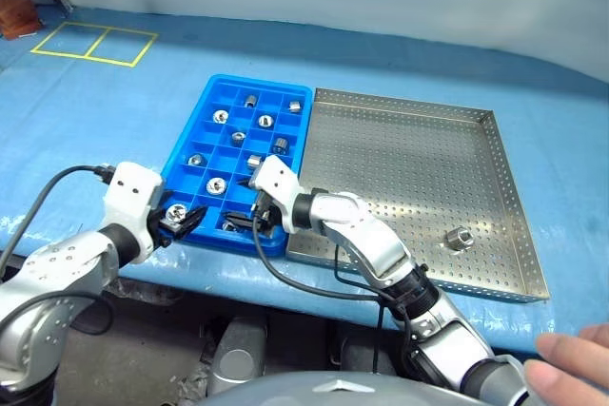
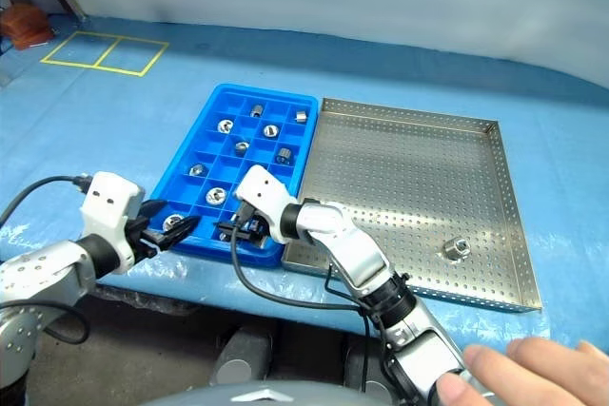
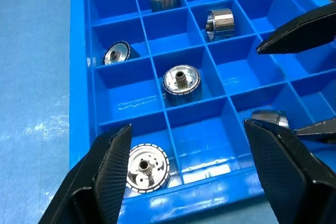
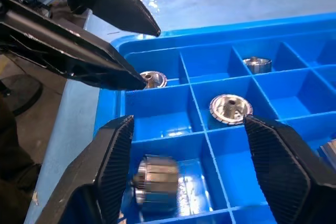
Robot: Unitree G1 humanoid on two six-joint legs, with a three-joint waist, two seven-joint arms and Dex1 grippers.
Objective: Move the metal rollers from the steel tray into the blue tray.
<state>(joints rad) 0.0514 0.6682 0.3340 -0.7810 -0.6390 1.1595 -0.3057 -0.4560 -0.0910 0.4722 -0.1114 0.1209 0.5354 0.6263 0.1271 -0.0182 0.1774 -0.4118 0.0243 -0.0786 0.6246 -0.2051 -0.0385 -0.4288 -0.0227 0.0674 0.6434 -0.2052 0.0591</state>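
The metal rollers (image 1: 265,122) look like small solid steel pieces: hard, heavy for their size, smooth and likely to slip or roll, so the safest hold is probably across the round side wall with the fingers square to it. Most already sit in the blue tray (image 1: 190,136), one to a compartment, some on end with the hollow centre up and some lying on their side. One roller (image 4: 153,184) lies on its side in a near-edge compartment between the spread fingers of the right gripper (image 4: 185,166), which grips nothing. The left gripper (image 3: 189,174) is also spread and empty, poised over the tray's near corner, where another roller (image 3: 147,167) sits on end. In the steel tray (image 1: 409,145) a single roller (image 1: 460,238) lies on its side on the perforated floor near the front rim, well apart from both grippers. Both trays rest side by side on the blue-covered counter (image 1: 114,111)
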